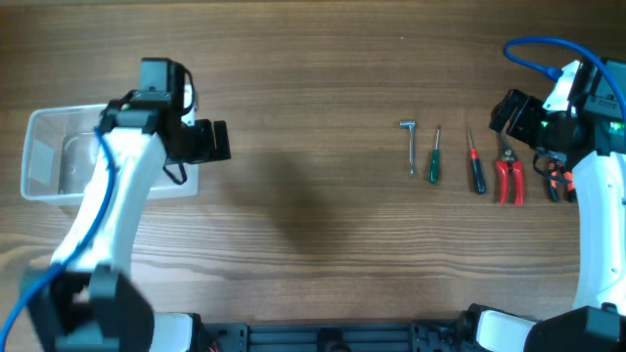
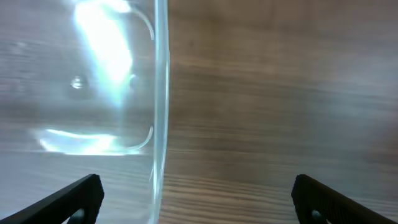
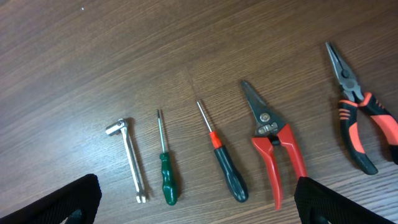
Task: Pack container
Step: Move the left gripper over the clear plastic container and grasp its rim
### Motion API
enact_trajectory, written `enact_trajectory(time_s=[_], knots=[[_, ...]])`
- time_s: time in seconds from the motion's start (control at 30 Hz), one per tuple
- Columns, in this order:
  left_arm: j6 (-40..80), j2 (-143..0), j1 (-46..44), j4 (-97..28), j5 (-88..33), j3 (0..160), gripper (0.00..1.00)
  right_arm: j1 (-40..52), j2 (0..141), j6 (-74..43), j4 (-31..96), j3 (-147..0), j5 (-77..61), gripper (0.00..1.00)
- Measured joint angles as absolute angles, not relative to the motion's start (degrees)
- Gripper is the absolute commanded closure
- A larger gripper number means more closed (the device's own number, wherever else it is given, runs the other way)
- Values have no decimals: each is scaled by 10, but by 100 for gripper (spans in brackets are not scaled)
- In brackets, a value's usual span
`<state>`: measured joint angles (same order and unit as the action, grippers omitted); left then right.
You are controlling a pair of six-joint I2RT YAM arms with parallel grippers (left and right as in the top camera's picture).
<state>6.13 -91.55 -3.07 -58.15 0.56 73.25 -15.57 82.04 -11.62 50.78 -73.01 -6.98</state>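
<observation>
The clear container [image 1: 39, 117] sits at the left end of the wooden table [image 1: 313, 244], well apart from a row of five hand tools laid out toward the right. The left arm reaches across the tub, and the left gripper [image 1: 210, 142] hangs just past its right edge, fingers spread wide and holding nothing. In the left wrist view the tub's rim [image 2: 160, 93] runs upright between the fingers, nearer the left one. From left to right in the overhead view the tools are an L-shaped wrench [image 1: 408, 147], a green screwdriver [image 1: 434, 158], a black screwdriver [image 1: 476, 171], red snips [image 1: 508, 174] and orange pliers [image 1: 556, 181], side by side without touching. The right gripper [image 1: 509, 110] hovers above the far end of the row near the snips, its jaws likewise released and empty, the tools lying ahead of its fingers in the right wrist view.
</observation>
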Motion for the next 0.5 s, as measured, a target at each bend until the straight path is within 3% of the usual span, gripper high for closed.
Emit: enact_trajectory(time_s=[0.23, 0.4, 0.5], knots=[[46, -1020, -30, -571, 45, 733, 14, -156, 823, -116, 508, -730, -70, 0], [44, -1039, -21, -559, 53, 733, 57, -156, 823, -116, 507, -730, -70, 0], [40, -1040, -12, -551, 48, 733, 68, -156, 823, -116, 505, -730, -70, 0]])
